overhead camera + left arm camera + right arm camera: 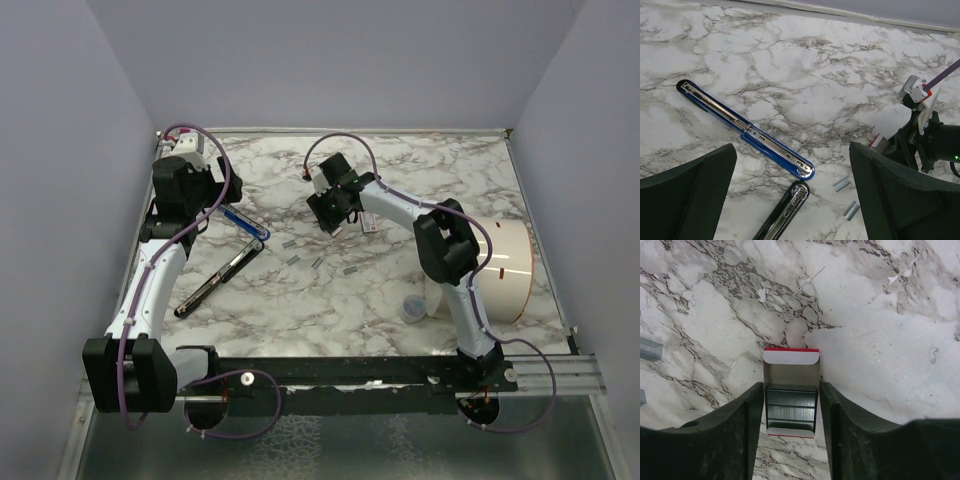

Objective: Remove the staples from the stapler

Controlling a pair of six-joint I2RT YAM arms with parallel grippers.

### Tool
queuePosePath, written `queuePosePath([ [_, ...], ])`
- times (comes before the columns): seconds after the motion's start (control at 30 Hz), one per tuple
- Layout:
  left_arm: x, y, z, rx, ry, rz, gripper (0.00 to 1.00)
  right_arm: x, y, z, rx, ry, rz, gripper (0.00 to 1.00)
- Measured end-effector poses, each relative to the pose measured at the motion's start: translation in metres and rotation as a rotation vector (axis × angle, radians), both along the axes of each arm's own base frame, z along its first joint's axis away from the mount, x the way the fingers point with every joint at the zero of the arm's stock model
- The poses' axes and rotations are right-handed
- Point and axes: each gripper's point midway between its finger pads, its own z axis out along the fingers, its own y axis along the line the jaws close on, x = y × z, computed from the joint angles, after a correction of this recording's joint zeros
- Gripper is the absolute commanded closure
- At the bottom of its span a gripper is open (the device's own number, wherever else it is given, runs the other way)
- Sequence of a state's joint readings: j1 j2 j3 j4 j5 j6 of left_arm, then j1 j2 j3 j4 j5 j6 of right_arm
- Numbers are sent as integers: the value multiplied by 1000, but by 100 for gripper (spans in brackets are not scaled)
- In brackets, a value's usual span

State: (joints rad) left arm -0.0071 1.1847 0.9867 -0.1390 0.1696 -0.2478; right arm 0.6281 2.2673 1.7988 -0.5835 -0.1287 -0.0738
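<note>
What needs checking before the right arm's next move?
1. Right tool straddles the staple box, centred: ok.
2. Firm grip on the box: cannot tell; the fingers look flush with its sides.
3. Box flap open: ok.
4. Left tool open, holding nothing: ok.
5. Stapler opened flat: ok; magazine empty: cannot tell.
6. Loose staples lie apart from the right tool: ok.
</note>
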Motion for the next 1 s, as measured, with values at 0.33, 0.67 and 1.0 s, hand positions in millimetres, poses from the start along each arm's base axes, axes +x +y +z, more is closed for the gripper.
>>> queuePosePath([
  [0.33, 0, 0, 0, 0, 0, -1, 1, -4, -1, -2, -3, -4, 45, 58],
  [0.67, 0, -1, 0, -2, 0, -5, 1, -37, -17, -3, -1, 23, 107, 59],
  [1.0, -1, -3, 0, -8, 0, -19, 1, -63, -30, -4, 5, 46, 122, 58],
])
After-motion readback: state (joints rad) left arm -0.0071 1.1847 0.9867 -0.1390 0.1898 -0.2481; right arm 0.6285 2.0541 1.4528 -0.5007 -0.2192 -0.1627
